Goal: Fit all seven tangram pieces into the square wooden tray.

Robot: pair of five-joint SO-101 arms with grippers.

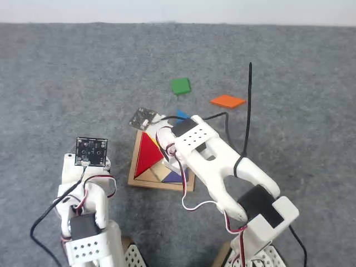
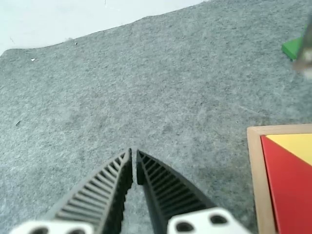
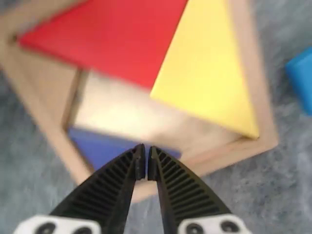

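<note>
The main danger sits with the right hand [image 3: 145, 163], which hangs low over the rim of the tray [image 1: 132, 179] at the centre of the high view. Its fingers are pressed together with nothing between them. Whether they touch the wood cannot be told. A shut hand this close could, I judge, catch the rim or shove the blue-violet piece [image 3: 100, 146] just beneath it. That would jar the red triangle [image 1: 146, 153] and the yellow triangle [image 3: 209, 73], which lie flush, edge to edge, inside the tray. Any seated piece knocked askew would narrow the pale wooden gap beside them and block what remains to go in. Three pieces lie outside on the grey desk [image 1: 67, 72]. The green piece [image 1: 181, 85] is at upper centre and the orange piece [image 1: 227, 101] is to its right. The blue piece [image 1: 182, 115] is just beside the tray's upper edge, half hidden by the arm. That blue piece seems the most exposed, since the arm's bulk passing over it could sweep it off or wedge it against the rim. The left hand [image 2: 134, 168], at the lower left of the high view, is likewise closed on nothing. It is poised above bare desk, apart from the tray's left edge, and looks unlikely to disturb anything.
</note>
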